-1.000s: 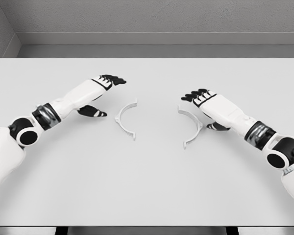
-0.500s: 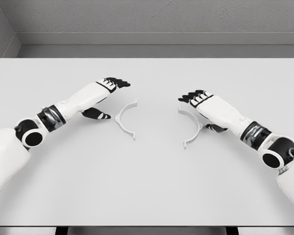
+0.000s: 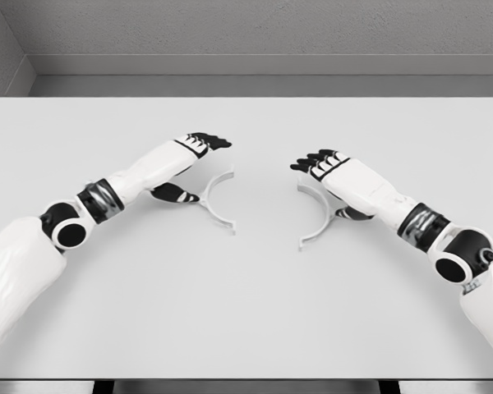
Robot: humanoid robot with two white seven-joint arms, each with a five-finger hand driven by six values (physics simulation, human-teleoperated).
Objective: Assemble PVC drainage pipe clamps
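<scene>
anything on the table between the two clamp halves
No. In the head view, the stretch of table between the left clamp half and the right clamp half is bare.

Left hand (image 3: 193,156), right hand (image 3: 329,168) — fingers outstretched, empty.

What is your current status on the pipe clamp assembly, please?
Left hand open, thumb at left clamp half. Right hand open over right clamp half. Halves apart on table, not joined. Nothing between them.
</scene>
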